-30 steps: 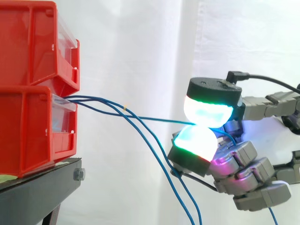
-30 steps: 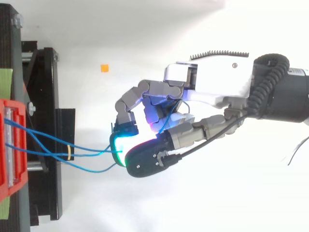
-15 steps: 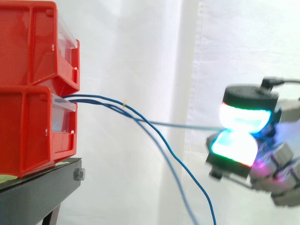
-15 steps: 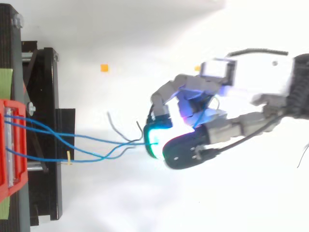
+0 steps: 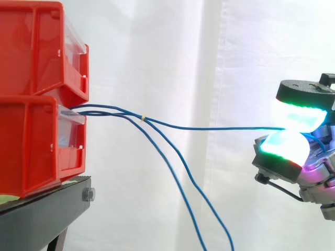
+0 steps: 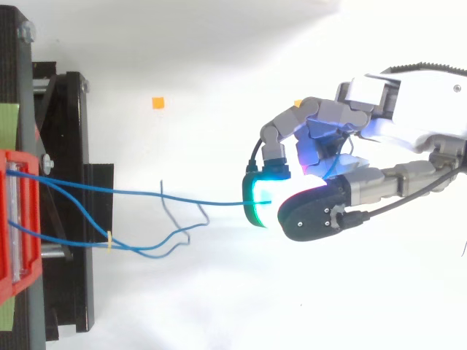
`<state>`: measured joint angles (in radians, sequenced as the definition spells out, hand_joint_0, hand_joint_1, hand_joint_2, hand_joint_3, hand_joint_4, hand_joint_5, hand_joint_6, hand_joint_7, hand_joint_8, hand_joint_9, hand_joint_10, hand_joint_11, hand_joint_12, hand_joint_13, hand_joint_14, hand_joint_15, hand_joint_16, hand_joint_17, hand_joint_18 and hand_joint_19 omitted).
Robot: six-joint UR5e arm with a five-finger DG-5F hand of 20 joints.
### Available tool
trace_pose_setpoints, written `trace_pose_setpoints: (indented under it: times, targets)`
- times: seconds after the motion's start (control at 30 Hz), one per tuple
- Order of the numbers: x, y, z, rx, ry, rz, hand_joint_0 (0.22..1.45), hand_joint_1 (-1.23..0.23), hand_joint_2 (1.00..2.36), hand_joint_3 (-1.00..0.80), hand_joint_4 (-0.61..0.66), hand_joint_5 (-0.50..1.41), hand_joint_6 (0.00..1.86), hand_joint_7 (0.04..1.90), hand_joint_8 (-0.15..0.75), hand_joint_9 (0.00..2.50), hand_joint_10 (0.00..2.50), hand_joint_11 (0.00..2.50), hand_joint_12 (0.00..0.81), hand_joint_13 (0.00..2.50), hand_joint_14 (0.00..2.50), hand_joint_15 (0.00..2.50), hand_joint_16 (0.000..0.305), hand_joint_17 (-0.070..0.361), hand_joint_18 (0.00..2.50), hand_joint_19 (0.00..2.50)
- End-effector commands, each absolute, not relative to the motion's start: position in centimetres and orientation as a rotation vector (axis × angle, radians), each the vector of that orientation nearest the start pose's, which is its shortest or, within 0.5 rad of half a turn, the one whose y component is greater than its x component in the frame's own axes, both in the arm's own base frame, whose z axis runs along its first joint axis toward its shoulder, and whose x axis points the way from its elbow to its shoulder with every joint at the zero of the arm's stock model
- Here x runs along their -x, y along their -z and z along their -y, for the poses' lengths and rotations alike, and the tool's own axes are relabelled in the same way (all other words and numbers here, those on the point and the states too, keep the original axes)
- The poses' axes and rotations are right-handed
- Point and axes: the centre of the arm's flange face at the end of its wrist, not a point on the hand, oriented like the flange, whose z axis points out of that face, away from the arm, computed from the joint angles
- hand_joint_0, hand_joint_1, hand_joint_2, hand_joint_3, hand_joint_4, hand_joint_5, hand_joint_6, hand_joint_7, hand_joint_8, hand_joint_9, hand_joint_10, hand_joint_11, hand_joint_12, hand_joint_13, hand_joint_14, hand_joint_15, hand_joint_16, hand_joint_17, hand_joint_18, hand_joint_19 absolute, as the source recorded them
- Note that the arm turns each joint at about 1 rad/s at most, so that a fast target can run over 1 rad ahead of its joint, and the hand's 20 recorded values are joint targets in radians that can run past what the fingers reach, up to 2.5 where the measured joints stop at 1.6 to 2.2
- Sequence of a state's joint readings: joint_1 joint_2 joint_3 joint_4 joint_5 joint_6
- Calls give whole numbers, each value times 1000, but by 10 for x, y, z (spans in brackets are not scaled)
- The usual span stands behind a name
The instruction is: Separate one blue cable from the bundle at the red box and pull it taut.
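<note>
Found at the right edge of the side view: grey robot hand, closed in a pinch on one thin blue cable between two thick glowing fingertips, green and cyan at the contact.

Held cable: runs straight and nearly level from the pinch to the clear front of the lower red plastic bin, without visible sag. Confirmed from above as a single straight line from bin front to hand.

Also leaving the same bin: two slack blue cables, hanging down past the bottom edge of the side view. Bound near the bin by a small yellow tie; seen from above apart from the held cable.

Stacked above the lower bin: upper red plastic bin. Beneath both: black metal stand. Behind: white curtain.
</note>
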<state>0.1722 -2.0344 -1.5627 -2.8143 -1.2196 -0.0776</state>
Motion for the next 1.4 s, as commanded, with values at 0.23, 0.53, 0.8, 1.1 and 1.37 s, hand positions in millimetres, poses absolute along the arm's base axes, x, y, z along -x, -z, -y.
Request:
trace_pose_setpoints:
  times: [0.23, 0.53, 0.8, 1.1, 1.37]
  targets:
    - [-642, -259, 59, -1298, -934, -1221, 662, -741, 1023, -20, -155, -169, 915, 1182, 333, 458, 2500, 1750, 423, 599, 2500, 1521, 40, 90, 1147, 1630]
    - [-642, -259, 59, -1297, -933, -1222, 661, -745, 1023, -11, -179, -165, 917, 1158, 322, 477, 2500, 1730, 398, 599, 2500, 1508, 37, 84, 1168, 1692]
    - [-642, -259, 59, -1297, -932, -1220, 664, -756, 1021, -8, -187, -161, 916, 1161, 320, 498, 2500, 1740, 406, 624, 2500, 1520, 39, 88, 1200, 1696]
    - [-642, -259, 59, -1298, -933, -1220, 663, -756, 1021, -8, -182, -161, 916, 1157, 319, 501, 2500, 1754, 403, 633, 2500, 1510, 39, 88, 1212, 1735]
    - [-642, -259, 59, -1297, -932, -1220, 662, -756, 1021, -9, -182, -161, 917, 1148, 319, 504, 2500, 1776, 400, 636, 2500, 1524, 39, 88, 1221, 1757]
